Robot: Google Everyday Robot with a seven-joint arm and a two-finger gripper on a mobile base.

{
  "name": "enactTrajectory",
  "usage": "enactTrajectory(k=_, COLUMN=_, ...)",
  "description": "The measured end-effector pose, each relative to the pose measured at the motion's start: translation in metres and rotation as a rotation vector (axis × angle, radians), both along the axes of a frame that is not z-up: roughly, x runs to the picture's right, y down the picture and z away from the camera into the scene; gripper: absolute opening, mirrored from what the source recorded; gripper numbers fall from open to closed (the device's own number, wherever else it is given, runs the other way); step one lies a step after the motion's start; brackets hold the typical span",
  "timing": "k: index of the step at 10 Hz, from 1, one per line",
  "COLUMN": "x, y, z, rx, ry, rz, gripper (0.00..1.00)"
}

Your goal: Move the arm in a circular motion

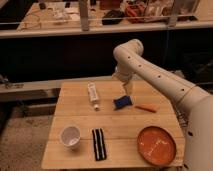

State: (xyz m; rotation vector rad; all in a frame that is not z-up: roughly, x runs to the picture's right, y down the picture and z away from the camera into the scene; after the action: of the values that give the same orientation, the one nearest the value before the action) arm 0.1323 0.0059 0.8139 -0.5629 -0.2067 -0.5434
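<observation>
The large white arm (155,75) with small dark dots reaches from the lower right up over the back of the wooden table (120,127). Its elbow joint (127,52) is high at the back. The narrow pale gripper (127,88) points down, hanging well above a blue object (122,102) near the table's middle. The gripper holds nothing that I can see.
On the table lie a white tube (93,93), an orange carrot-like stick (146,107), an orange plate (156,145), a white cup (70,136) and a black striped object (99,144). A dark railing and cluttered benches stand behind.
</observation>
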Motion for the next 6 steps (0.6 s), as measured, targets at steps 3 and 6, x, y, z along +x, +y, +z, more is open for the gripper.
enactTrajectory(k=3, x=0.068, y=0.035, z=0.01, rx=-0.062, ry=0.056, rz=0.064, gripper=0.8)
enactTrajectory(k=6, x=0.116, y=0.079, z=-0.018, rx=-0.116, ry=0.068, rz=0.066, gripper=0.8)
